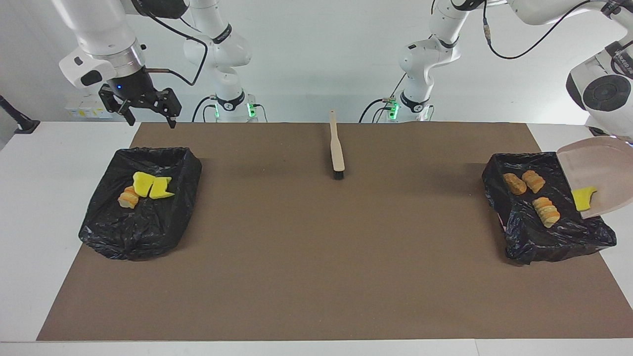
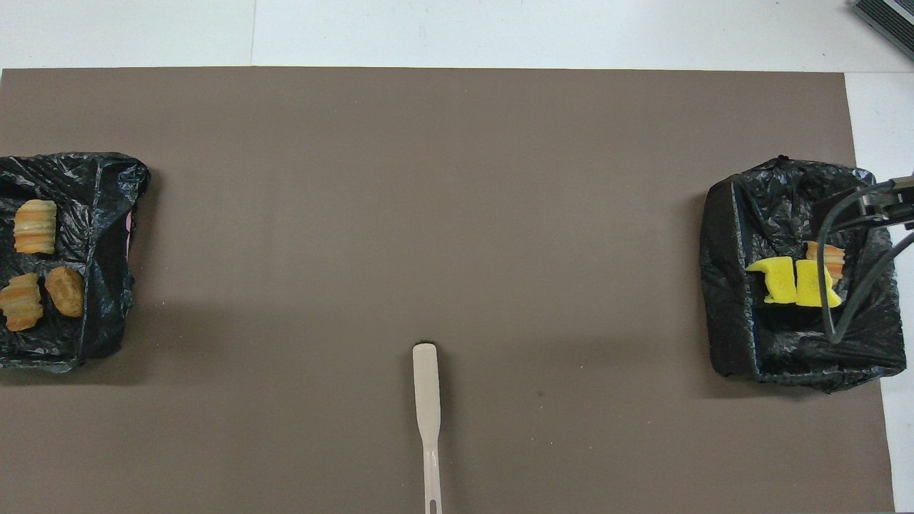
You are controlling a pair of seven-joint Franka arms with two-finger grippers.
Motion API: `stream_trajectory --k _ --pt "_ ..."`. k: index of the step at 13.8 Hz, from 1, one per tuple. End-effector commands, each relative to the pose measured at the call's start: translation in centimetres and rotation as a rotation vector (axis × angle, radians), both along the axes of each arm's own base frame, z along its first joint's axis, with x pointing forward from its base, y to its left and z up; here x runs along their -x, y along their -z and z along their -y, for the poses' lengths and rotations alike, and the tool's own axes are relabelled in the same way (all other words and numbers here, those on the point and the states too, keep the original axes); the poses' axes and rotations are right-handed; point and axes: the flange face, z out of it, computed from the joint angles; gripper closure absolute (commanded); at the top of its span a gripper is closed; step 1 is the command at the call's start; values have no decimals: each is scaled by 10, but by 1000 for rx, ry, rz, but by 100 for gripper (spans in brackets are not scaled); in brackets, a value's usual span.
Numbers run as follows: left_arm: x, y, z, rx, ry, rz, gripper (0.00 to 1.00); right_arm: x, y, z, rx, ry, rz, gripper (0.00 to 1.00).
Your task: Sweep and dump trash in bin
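Facing view: the right gripper (image 1: 146, 111) hangs in the air with its fingers spread and nothing between them, above the table's edge just on the robots' side of the black-lined bin (image 1: 141, 200) at the right arm's end. In that bin, below and away from the gripper, lie two yellow sponge pieces (image 1: 151, 185) touching each other and an orange bread lump (image 1: 128, 199) against them.

At the left arm's end, the beige dustpan (image 1: 601, 173) is tilted steeply over the outer edge of the second lined bin (image 1: 539, 232). The left gripper is out of sight past the frame's edge; it is pressed nearly together, and the pan's handle runs off toward it, so what it pinches cannot be seen. One yellow sponge chunk (image 1: 583, 197) sits at the pan's lower lip. Three tan and orange bread lumps (image 1: 546, 211) lie in the bin beside the pan's mouth, two close together nearer the robots and one apart from them.

The brush (image 1: 337, 147) lies flat on the brown mat (image 1: 316, 277) midway between the two bins, well apart from both grippers, bristles pointing away from the robots.

The overhead view shows the right gripper and its cables over its bin.
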Motion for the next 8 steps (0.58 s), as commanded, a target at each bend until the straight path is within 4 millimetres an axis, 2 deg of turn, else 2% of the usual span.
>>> stream_trajectory --k 1,3,7,8 --pt "-1 -19 15 -74 -16 23 100 19 5 0 -29 30 -14 0" --pt "-1 -22 28 -77 -11 29 100 25 11 6 -80 49 -20 0" --pt "6 -22 29 -95 -28 16 100 23 9 5 -74 40 -14 0" --pt "5 -30 29 -84 -36 35 100 22 9 4 -75 37 -14 0"
